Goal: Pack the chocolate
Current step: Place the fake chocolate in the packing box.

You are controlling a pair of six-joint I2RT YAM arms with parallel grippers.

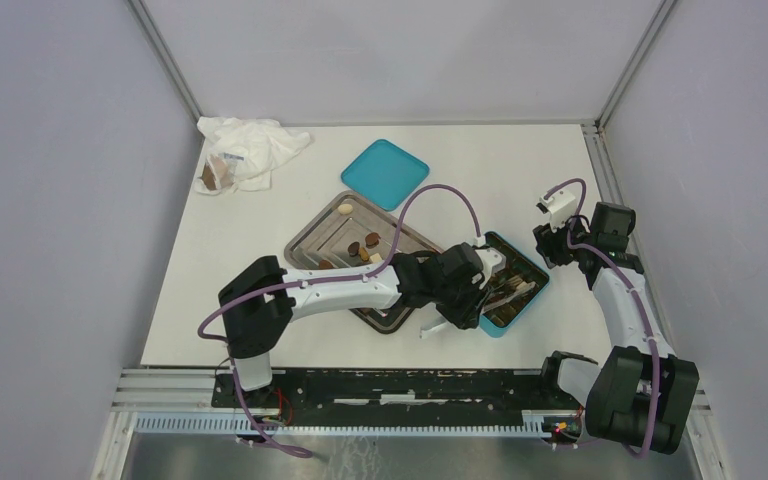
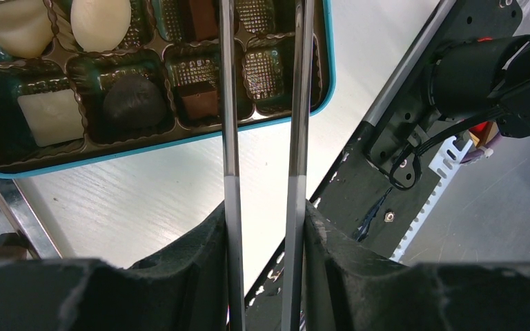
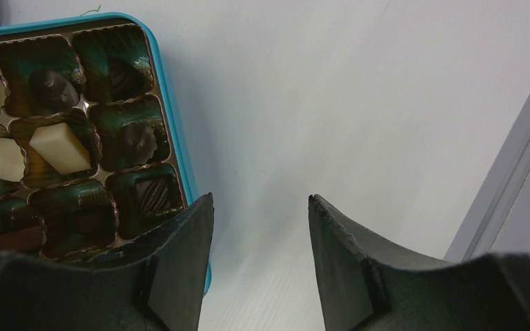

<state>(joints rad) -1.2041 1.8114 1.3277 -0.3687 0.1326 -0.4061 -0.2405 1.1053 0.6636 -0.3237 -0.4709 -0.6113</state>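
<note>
Left pincer [image 2: 266, 221] part-closed on steel tongs [image 2: 229, 138], blades over teal box [image 2: 179, 141] with chocolate [image 2: 52, 114] in brown cells; more on steel tray [image 1: 310, 240], half hidden under arm. Right pincer [image 3: 261, 207] agape, empty, beside box rim. Beyond, teal lid [image 1: 385, 172] and crumpled white bag [image 1: 250, 150] on counter [image 1: 520, 180].

The chocolate [image 1: 371, 238] is small bite-sized pieces in two places. A few lie loose in the steel tray [image 1: 320, 232]: a cream piece [image 1: 345, 208] near the far rim, brown discs and cream bits mid-tray. Others sit one per cell in the teal box [image 2: 179, 140]: a white cube [image 2: 52, 114], a dark dome [image 2: 134, 102] and a brown cube [image 2: 199, 100] side by side, with two cream pieces [image 2: 100, 21] in the next row.
</note>
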